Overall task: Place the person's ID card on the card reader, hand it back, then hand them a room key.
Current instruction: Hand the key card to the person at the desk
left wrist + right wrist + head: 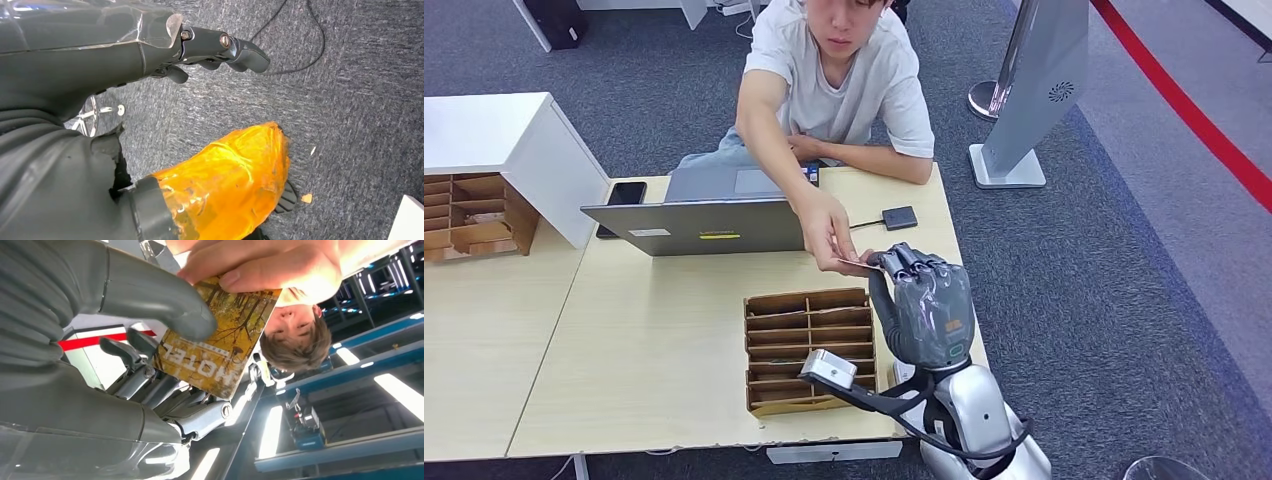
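My right hand (929,305) is raised above the table's right side and holds a room key card (856,263) between thumb and fingers. The right wrist view shows that card (220,335) with an autumn forest print and the word HOTEL, my thumb (165,300) pressed on its face. The person's hand (829,240) reaches across from behind the laptop, and its fingers (260,270) pinch the card's far edge. A small black card reader (899,217) lies on the table just beyond, on a cable. My left hand (100,45) hangs over grey carpet, fingers loosely extended, holding nothing.
An open grey laptop (694,225) stands between me and the seated person, with a black phone (624,193) beside it. A wooden slotted card box (809,345) sits in front of me, another wooden organiser (474,215) at the far left. A grey floor stand (1034,90) is back right.
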Robot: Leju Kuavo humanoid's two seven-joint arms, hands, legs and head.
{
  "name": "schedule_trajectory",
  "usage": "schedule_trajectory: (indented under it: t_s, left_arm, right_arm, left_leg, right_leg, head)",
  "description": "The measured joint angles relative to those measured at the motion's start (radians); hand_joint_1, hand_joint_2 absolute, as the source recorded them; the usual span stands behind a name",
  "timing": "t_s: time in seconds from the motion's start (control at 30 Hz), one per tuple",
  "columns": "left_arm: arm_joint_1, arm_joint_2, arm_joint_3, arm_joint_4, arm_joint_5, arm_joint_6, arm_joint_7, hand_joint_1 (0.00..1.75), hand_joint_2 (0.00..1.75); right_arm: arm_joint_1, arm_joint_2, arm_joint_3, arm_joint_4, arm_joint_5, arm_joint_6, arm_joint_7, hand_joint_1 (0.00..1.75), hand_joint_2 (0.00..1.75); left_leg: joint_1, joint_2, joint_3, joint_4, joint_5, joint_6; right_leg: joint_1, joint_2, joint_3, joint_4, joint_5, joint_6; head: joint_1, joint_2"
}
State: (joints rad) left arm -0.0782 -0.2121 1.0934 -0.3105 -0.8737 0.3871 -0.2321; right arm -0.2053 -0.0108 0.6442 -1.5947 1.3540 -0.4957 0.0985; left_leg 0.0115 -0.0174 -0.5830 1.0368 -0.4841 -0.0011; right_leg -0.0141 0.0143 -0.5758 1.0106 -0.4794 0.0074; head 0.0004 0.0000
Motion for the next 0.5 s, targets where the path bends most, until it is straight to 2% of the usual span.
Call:
schedule_trajectory:
  t_s: [0.03,0.37,0.5]
  left_arm:
    - [0.0,0.0,-0.001,0.0,-0.001,0.0,0.0,0.0,0.0]
    - [-0.009,0.004,-0.002,0.0,-0.006,0.001,0.006,0.0,0.0]
    - [-0.011,0.005,-0.002,0.0,-0.006,0.001,0.006,0.0,0.0]
  right_arm:
    - [-0.004,0.0,0.005,0.007,0.002,0.003,0.004,0.0,1.75]
    - [-0.037,0.0,0.041,0.056,0.019,0.039,0.048,0.0,1.75]
    - [-0.048,0.0,0.052,0.065,0.018,0.048,0.059,0.0,0.0]
  left_leg:
    - [0.0,0.0,0.0,0.0,0.0,0.0]
    - [0.0,0.0,0.0,0.0,0.0,0.0]
    - [0.0,0.0,0.0,0.0,0.0,0.0]
  right_leg:
    - [0.0,0.0,0.0,0.0,0.0,0.0]
    - [0.0,0.0,0.0,0.0,0.0,0.0]
    - [0.0,0.0,0.0,0.0,0.0,0.0]
  head:
    - [0.0,0.0]
    - [0.0,0.0]
    - [0.0,0.0]
